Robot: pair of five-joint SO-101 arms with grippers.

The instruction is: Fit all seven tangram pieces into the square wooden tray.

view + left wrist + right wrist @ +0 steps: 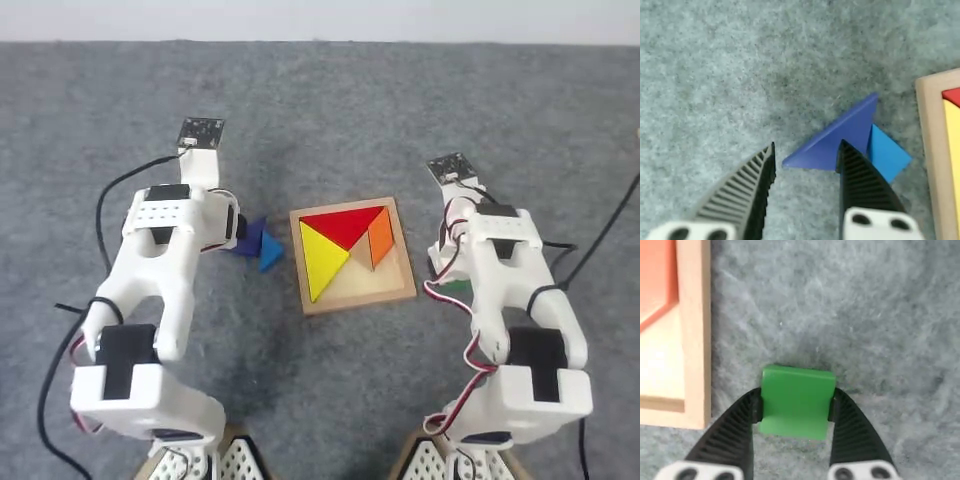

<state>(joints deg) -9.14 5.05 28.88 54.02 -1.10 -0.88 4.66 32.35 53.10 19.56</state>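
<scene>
High view looks down on a grey worktop (320,120) with the square wooden tray (362,301) lying in the middle, between the two arms. Three pieces sit in the tray: a red triangle (345,225) along the far side, a yellow triangle (322,260) along the left side, and an orange piece (380,238) against the right side. The near right part of the tray floor is bare wood.

Just left of the tray, a dark blue triangle (837,142) and a smaller light blue triangle (887,155) lie on the worktop, touching each other, the light blue one nearer the tray. The left hand (807,146) hangs over them with its fingers spread: one finger crosses in front of the dark blue triangle where the two pieces meet, and the other is off to the side, past that triangle's pointed corner. Whether either finger touches a piece cannot be told.

Just right of the tray, by its near right corner, a green square (796,401) rests on the worktop. The right hand (796,395) pinches it, one finger pressed to each of two opposite sides.
</scene>
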